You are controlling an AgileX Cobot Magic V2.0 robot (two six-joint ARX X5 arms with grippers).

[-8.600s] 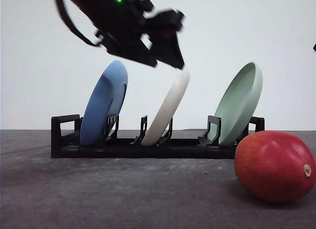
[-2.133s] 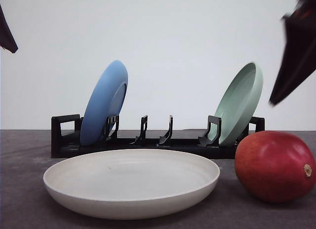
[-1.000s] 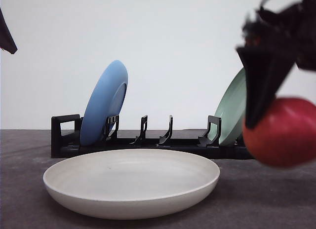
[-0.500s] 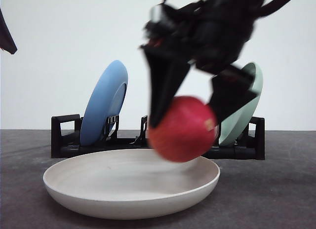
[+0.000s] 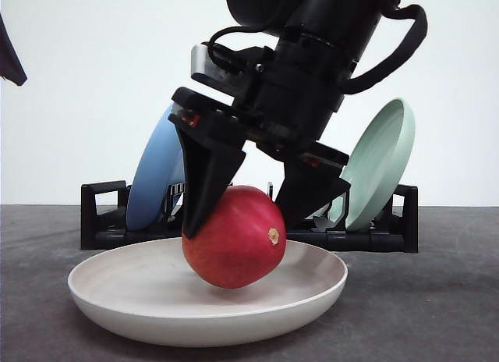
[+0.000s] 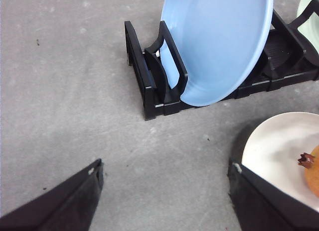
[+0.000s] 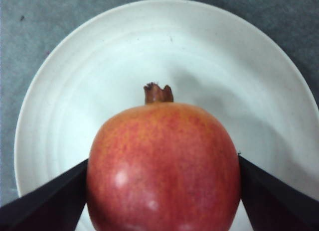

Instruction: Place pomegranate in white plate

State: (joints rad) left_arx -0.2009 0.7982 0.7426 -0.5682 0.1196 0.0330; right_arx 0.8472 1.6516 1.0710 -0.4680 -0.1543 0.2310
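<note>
Right end effector [image 5: 238,221] grips the pomegranate [image 5: 234,237] from both sides, one black finger on each flank, low centre of the front frame, fruit sitting down inside the white plate [image 5: 117,299]. Fruit looks at or just above the plate floor; contact is hidden by the near rim, so cannot tell if it rests yet. Side-on pinch across the widest part makes sense for a smooth round fruit that would roll; the crown [image 7: 158,93] points away from the wrist, clear of the fingers. In the right wrist view the fruit [image 7: 163,166] fills the lower middle with plate [image 7: 65,81] all round it, so the drop point is near centre, good margin from the rim. Plate lies flat on the grey tabletop [image 5: 437,315] in front of the black dish rack [image 5: 101,221], which holds the blue plate [image 5: 160,175] and pale green plate [image 5: 382,163] upright on edge, out of the way. Left end effector [image 6: 164,191] hangs open over bare tabletop beside the rack, holding nothing, parked clear. Next call, judged: lower until seated, then open.
</note>
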